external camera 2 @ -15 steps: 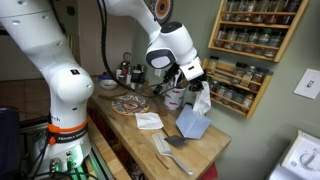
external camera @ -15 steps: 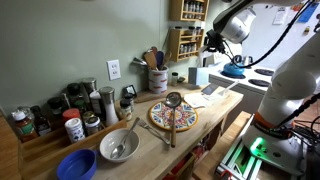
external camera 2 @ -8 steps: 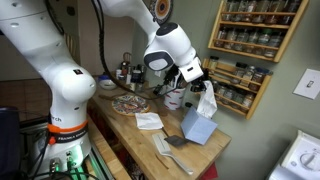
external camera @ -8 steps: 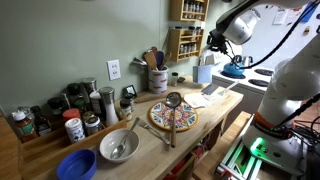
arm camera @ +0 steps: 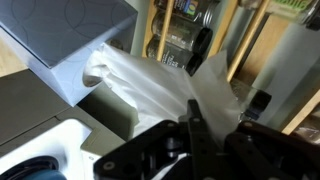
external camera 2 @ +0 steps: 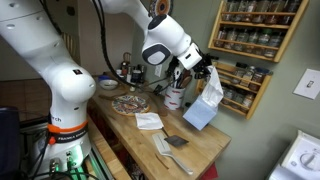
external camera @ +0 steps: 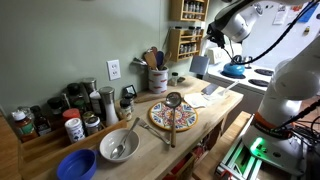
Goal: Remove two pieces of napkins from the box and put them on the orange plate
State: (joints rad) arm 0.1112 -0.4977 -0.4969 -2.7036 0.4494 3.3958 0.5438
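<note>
My gripper (external camera 2: 205,68) is shut on a white napkin (external camera 2: 211,88) that is still stuck in the blue-grey tissue box (external camera 2: 200,111). The box hangs tilted from the napkin, in the air above the right end of the counter. In an exterior view the box (external camera: 199,65) hangs from the napkin high over the far end. The wrist view shows the fingers (arm camera: 195,135) pinching the napkin (arm camera: 160,85), with the box (arm camera: 70,40) beyond. The orange patterned plate (external camera 2: 130,102) (external camera: 173,116) lies mid-counter with a ladle across it. One napkin (external camera 2: 149,121) lies flat on the counter beside the plate.
A spatula (external camera 2: 170,148) lies near the counter's front edge. A utensil crock (external camera: 157,78) and a spice rack (external camera 2: 255,40) stand against the wall. Bowls (external camera: 118,145) and jars (external camera: 72,126) fill the other end. A stove (external camera: 240,72) sits beyond the counter.
My gripper has risen with the napkin. The tissue box came up off the counter with it and now hangs tilted in the air.
</note>
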